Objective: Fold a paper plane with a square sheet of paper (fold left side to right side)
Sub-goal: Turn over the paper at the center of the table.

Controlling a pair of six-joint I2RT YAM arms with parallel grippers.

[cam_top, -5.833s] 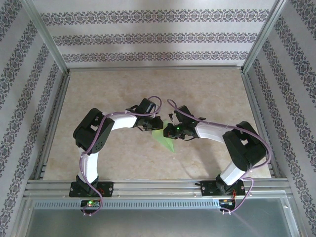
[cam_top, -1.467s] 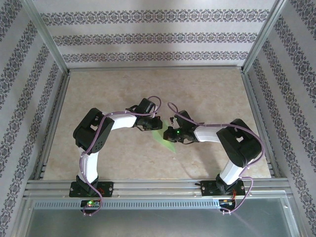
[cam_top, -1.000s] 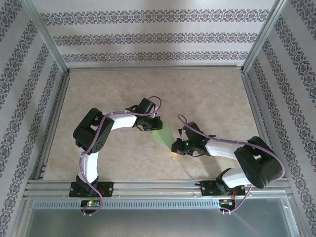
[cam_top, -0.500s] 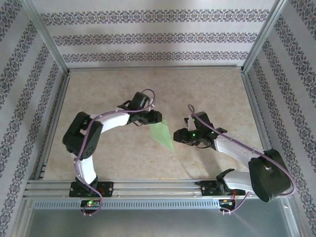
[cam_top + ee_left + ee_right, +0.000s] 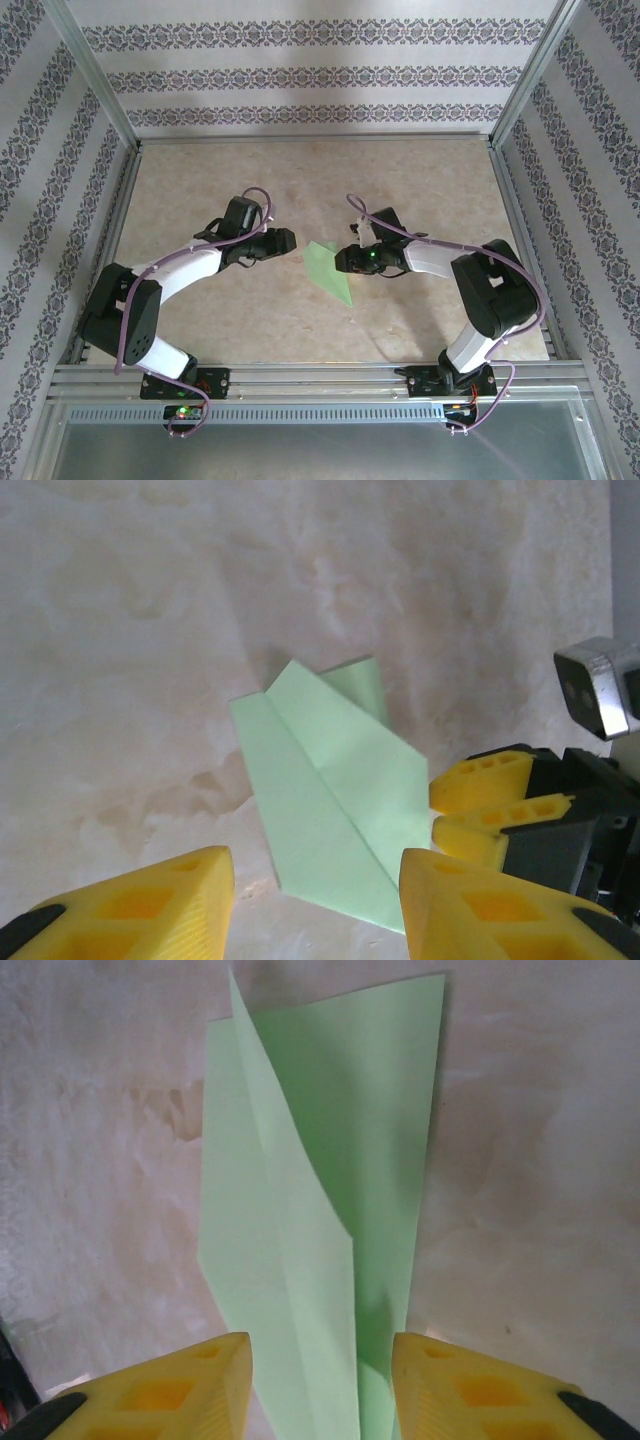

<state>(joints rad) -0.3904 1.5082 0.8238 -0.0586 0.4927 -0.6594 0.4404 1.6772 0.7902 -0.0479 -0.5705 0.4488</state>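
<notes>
The light-green paper [image 5: 328,272], folded into a narrow pointed shape with a centre crease and one flap slightly raised, lies on the beige table [image 5: 430,180] between my two arms. My left gripper [image 5: 292,240] hovers just left of its far end, open. In the left wrist view the paper [image 5: 330,800] lies ahead of my left gripper [image 5: 315,910], whose yellow fingers [image 5: 130,905] stand apart. My right gripper [image 5: 338,262] sits at the paper's right edge, open. The right wrist view has the paper [image 5: 320,1190] running between the spread fingertips [image 5: 165,1385] of that right gripper [image 5: 320,1390], untouched.
The right gripper's yellow fingers [image 5: 490,800] are close beside the paper in the left wrist view. Aluminium rails [image 5: 320,378] bound the table's near edge, and patterned walls [image 5: 320,75] enclose the other sides. Bare table stretches behind the paper and to both sides.
Both grippers have opened and let go of the paper. The left arm drew back to the left. The right arm swung out and came back to the paper's right edge.
</notes>
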